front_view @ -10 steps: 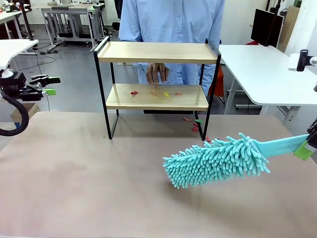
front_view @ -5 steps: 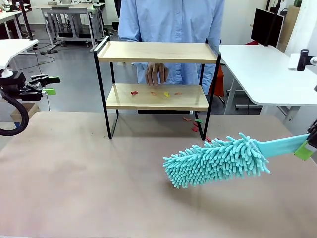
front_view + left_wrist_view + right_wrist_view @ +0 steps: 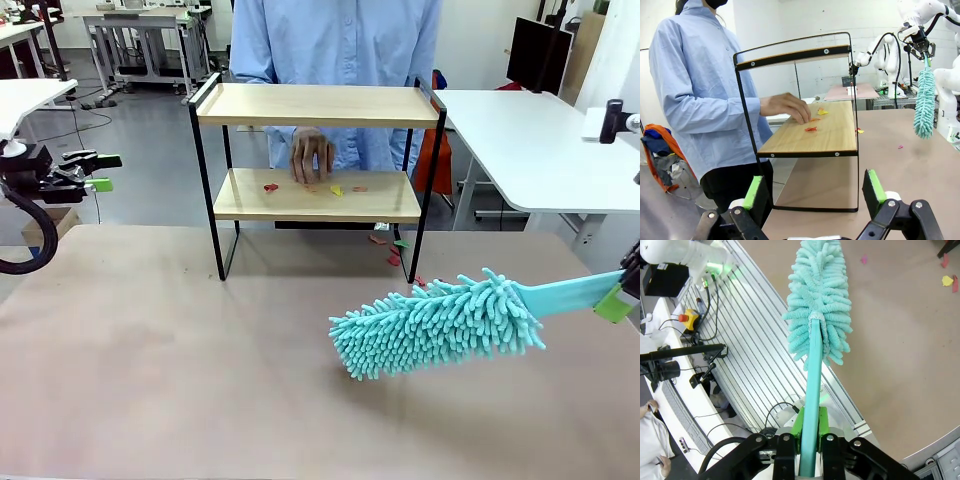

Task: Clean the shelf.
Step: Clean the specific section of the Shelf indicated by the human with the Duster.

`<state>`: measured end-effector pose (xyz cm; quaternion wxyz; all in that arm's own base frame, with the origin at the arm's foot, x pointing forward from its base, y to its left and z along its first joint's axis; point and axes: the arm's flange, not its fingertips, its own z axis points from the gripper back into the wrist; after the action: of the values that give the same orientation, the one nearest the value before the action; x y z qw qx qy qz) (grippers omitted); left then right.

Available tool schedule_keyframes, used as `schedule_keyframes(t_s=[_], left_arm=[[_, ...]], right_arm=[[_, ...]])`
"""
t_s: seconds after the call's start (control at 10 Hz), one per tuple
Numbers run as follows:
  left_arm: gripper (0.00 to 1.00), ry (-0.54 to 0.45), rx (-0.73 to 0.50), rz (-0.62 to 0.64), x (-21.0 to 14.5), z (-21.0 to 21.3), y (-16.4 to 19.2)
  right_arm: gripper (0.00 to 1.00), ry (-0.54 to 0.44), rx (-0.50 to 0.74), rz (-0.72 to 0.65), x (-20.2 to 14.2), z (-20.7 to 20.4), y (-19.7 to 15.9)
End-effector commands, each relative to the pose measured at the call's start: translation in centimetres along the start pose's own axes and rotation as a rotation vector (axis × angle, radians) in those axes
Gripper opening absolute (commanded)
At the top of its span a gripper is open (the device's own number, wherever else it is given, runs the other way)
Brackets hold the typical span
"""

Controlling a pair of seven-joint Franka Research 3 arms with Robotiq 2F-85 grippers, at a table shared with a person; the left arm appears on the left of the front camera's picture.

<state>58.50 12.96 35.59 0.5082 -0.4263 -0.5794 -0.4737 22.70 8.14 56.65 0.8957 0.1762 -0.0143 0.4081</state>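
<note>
- Two-tier shelf (image 3: pixel 315 104) stands at the worktop's (image 3: pixel 150 350) far edge; coloured scraps (image 3: pixel 336 190) lie on its lower board, a person's hand (image 3: pixel 311 158) beside them.
- Left claw (image 3: pixel 104 172), fingers apart and empty, hangs well left of the shelf.
- Right claw (image 3: pixel 808 426), clamped on a teal duster (image 3: pixel 440 325), holds it in front and right of the shelf, apart.

Person's hand (image 3: pixel 312 158) blocks the lower board of the shelf (image 3: pixel 315 105).
</note>
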Motion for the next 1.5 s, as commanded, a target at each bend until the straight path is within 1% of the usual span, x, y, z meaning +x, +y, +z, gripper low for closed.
schedule_keyframes(t_s=[0.0, 0.1, 0.3, 0.4, 0.5, 0.6, 0.7, 0.8, 0.9, 1.0, 1.1, 1.4], left_arm=[[1.00, 0.000, 0.000, -0.008, 0.3, 0.0, 0.0], [1.00, 0.000, 0.000, -0.008, 0.3, 0.0, 0.0], [1.00, 0.000, 0.000, -0.008, 0.3, 0.0, 0.0], [1.00, 0.000, 0.000, -0.008, 0.3, 0.0, 0.0], [1.00, 0.000, 0.000, -0.008, 0.3, 0.0, 0.0], [1.00, 0.000, 0.000, -0.008, 0.3, 0.0, 0.0], [1.00, 0.000, 0.000, -0.008, 0.3, 0.0, 0.0], [1.00, 0.000, 0.000, -0.008, 0.3, 0.0, 0.0], [1.00, 0.000, 0.000, -0.008, 0.3, 0.0, 0.0], [1.00, 0.000, 0.000, -0.008, 0.3, 0.0, 0.0], [1.00, 0.000, 0.000, -0.008, 0.3, 0.0, 0.0], [1.00, 0.000, 0.000, -0.008, 0.3, 0.0, 0.0]], right_arm=[[0.12, -0.007, 0.004, -0.001, 0.1, 0.3, -0.1], [0.12, 0.000, 0.000, 0.000, 0.0, 0.0, 0.0], [0.12, -0.180, -0.006, -0.066, 2.4, 1.1, 4.2], [0.12, -0.287, -0.044, -0.109, 4.0, 0.9, 6.1], [0.12, -0.369, -0.103, -0.173, 6.0, 0.1, 7.8], [0.12, -0.465, -0.032, -0.288, 8.9, -0.6, 8.9], [0.12, -0.533, 0.009, -0.335, 11.9, -1.6, 9.7], [0.12, -0.574, 0.025, -0.389, 14.4, -2.8, 10.3], [0.12, -0.559, 0.092, -0.408, 16.5, -3.8, 10.6], [0.12, -0.561, 0.137, -0.429, 17.9, -4.5, 10.5], [0.12, -0.538, 0.041, -0.391, 13.7, -2.9, 10.8], [0.12, -0.538, 0.041, -0.391, 13.7, -2.9, 10.8]])
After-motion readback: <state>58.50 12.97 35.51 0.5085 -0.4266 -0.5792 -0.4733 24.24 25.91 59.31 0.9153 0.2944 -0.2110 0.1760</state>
